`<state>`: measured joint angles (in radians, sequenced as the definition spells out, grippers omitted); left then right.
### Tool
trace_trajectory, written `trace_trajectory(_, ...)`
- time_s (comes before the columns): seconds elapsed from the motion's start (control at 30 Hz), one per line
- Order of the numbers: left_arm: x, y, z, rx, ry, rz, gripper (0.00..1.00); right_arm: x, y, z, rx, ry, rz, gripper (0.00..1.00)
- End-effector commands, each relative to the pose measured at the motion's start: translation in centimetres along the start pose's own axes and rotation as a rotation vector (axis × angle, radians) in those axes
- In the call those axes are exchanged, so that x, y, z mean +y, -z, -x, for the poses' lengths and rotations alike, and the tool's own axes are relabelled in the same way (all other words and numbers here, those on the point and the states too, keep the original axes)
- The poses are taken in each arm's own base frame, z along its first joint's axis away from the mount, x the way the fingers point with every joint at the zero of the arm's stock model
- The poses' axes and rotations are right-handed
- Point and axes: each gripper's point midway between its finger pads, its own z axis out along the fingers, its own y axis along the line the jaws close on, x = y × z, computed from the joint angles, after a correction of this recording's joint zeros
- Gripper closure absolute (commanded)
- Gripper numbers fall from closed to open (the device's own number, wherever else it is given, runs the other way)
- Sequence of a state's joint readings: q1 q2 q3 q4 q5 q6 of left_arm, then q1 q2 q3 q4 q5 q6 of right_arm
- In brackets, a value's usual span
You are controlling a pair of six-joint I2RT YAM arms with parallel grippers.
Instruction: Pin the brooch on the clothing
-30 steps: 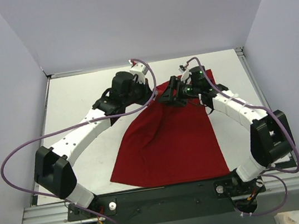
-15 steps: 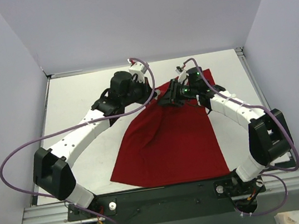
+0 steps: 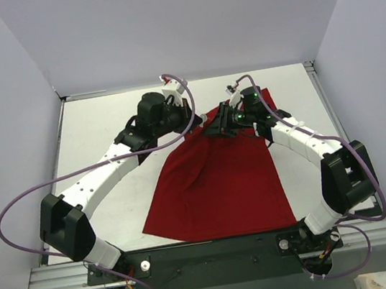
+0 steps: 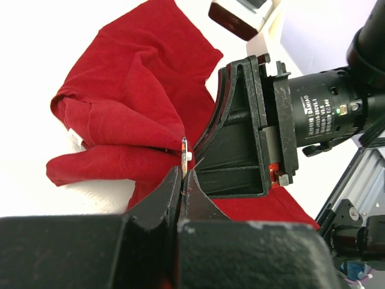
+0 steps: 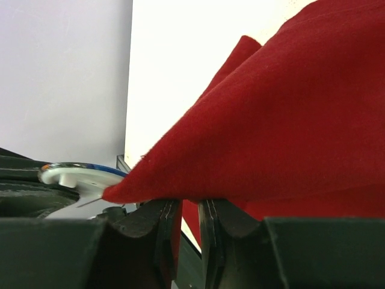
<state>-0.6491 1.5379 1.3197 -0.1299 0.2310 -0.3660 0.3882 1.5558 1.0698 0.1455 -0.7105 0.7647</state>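
Where the dark red T-shirt bunches at its far edge, the right gripper jaws sit slightly open at a fold, beside the left gripper jaws clamped tight on the tiny round orange-and-blue brooch.

The left arm and right arm block the far end of the shirt; bare table flanks it.

The T-shirt lies on the table, the brooch at its far edge.

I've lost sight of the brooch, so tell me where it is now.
In the left wrist view, the brooch is held edge-on by the left tool, right beside the shirt fold in front of the right tool.
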Motion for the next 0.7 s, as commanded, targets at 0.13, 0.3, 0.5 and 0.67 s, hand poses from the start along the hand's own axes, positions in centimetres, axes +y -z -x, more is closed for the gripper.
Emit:
trace_trajectory(0.13,-2.3,3.8,5.5,-0.167,-0.001,-0.123,1.0,3.7,3.3,0.2,-0.045,0.164,0.067,0.64)
trace_trajectory(0.3,-1.4,4.8,4.8,-0.151,-0.012,-0.141,1.0,5.9,6.7,0.0,-0.132,0.315,0.112,0.17)
trace_trajectory(0.5,-3.2,6.0,4.2,-0.144,-0.054,-0.317,1.0,7.9,9.3,0.2,-0.214,0.47,0.163,0.02)
trace_trajectory(0.67,-4.7,6.7,2.9,-0.09,-0.073,-0.435,1.0,9.3,9.1,-0.1,-0.205,0.505,0.255,0.0)
